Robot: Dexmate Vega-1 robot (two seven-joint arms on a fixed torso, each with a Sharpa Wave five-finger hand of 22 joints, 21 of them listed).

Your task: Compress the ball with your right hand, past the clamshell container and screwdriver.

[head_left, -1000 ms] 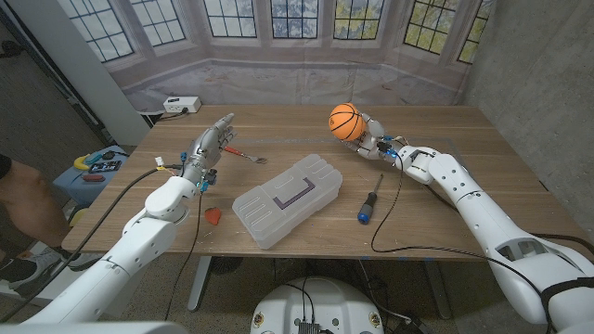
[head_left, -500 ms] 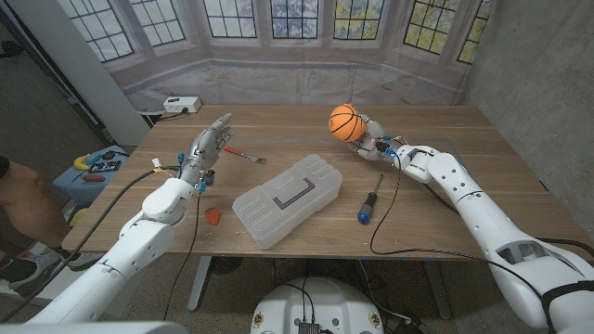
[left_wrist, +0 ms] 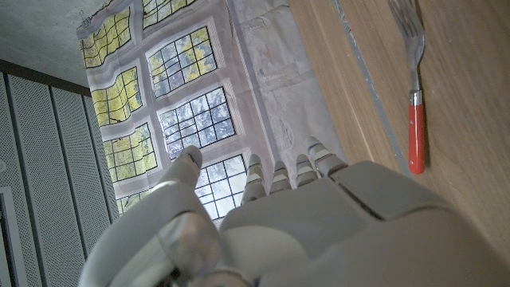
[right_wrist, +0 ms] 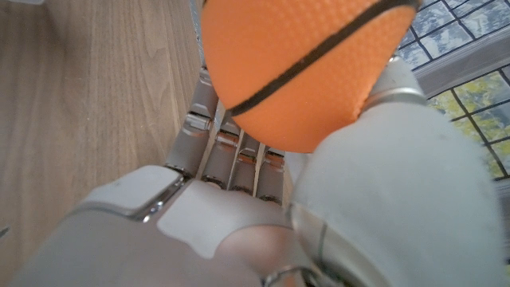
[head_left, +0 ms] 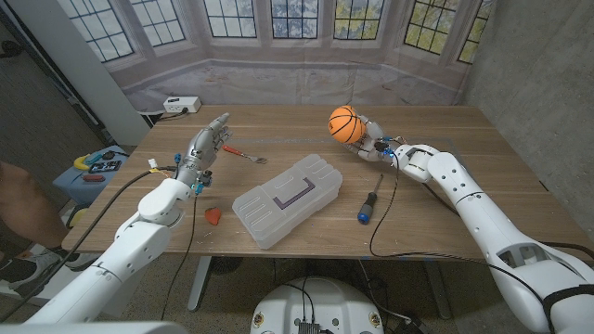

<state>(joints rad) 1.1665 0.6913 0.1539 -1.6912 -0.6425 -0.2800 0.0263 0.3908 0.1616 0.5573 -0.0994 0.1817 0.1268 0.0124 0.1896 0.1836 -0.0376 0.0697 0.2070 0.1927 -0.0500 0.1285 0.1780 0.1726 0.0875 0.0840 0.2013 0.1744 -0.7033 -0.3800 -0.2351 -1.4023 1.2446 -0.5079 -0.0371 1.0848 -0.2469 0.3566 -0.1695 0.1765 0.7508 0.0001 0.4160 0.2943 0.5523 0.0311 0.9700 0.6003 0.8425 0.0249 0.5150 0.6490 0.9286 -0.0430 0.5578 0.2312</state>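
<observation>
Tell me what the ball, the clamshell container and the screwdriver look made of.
Ball: likely foam or soft rubber, matte orange, pebbled surface with black seams, held in the right hand.
Clamshell container: translucent, cloudy plastic with moulded ribs.
Screwdriver: dark metal shaft, blue and black handle, probably plastic or rubber.

Wooden table [head_left: 278, 125] carries container [head_left: 286, 199], screwdriver [head_left: 368, 206], fork [head_left: 244, 154].
</observation>
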